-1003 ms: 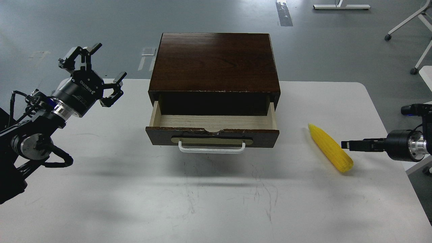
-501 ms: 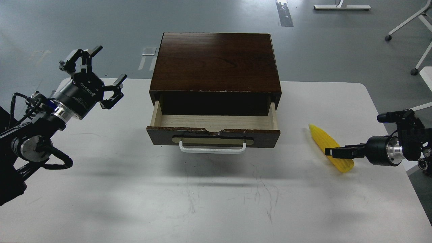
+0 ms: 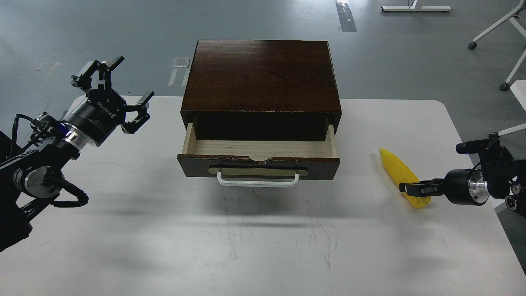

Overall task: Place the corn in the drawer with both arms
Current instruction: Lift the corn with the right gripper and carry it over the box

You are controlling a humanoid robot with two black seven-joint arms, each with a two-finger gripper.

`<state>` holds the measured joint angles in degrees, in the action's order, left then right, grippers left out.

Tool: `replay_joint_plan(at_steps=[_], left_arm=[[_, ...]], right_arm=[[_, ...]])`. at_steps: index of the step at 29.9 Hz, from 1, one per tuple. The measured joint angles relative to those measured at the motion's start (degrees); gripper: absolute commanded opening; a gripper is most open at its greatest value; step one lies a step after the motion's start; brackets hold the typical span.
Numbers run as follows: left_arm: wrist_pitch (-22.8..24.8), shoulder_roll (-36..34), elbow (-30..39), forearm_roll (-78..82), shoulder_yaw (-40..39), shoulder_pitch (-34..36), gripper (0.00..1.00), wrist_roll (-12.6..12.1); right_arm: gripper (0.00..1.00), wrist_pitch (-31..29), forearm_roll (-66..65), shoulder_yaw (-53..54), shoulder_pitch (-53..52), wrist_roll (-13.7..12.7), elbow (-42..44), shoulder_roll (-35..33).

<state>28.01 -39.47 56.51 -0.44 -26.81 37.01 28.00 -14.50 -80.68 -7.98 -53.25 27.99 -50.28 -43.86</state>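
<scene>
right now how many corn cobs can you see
1. The corn lies on the white table, right of the open drawer, with the right tool at its near end. The drawer's back is shadowed, so more could be hidden.

Left of the dark wooden cabinet box (image 3: pixel 261 78): black jointed left arm (image 3: pixel 45 164), silver wrist ring, looped black cables, black multi-fingered left gripper (image 3: pixel 113 92) (white "ROBOTIQ" lettering). Right of it: black right arm (image 3: pixel 489 187), silver ring.

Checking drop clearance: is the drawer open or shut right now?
Open. The drawer is pulled out of the cabinet, its pale wood floor exposed and bare; the corn lies on the table.
</scene>
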Motion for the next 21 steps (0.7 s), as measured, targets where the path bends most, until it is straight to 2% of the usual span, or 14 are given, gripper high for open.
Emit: replay_joint_plan(at_steps=[4,8,12,17,21], left_arm=[[0.00,-0.03,0.01,0.00,0.00,0.00,0.98,0.00],[0.00,-0.12,0.02,0.09,-0.05,0.01,0.98,0.00],[0.00,0.02,0.01,0.15,-0.09,0.08,0.98,0.00],[0.00,0.17,0.00,0.18,-0.76,0.09,0.98,0.00],[0.00,0.17,0.00,0.18,-0.88,0.10,0.98,0.00]], right_arm=[[0.05,0.43,0.00,0.01,-5.39,0.00,-3.53,-2.62],[0.05,0.24,0.00,0.01,-16.08,0.00,-8.99,-5.84],[0.06,-0.06,0.24,-1.62,-25.72,0.00,-11.96,-6.30],[0.06,-0.09,0.95,-8.36,-37.77,0.01,-16.68,-1.78],[0.06,0.00,1.05,-11.78,-42.50,0.02,-18.58,3.22]])
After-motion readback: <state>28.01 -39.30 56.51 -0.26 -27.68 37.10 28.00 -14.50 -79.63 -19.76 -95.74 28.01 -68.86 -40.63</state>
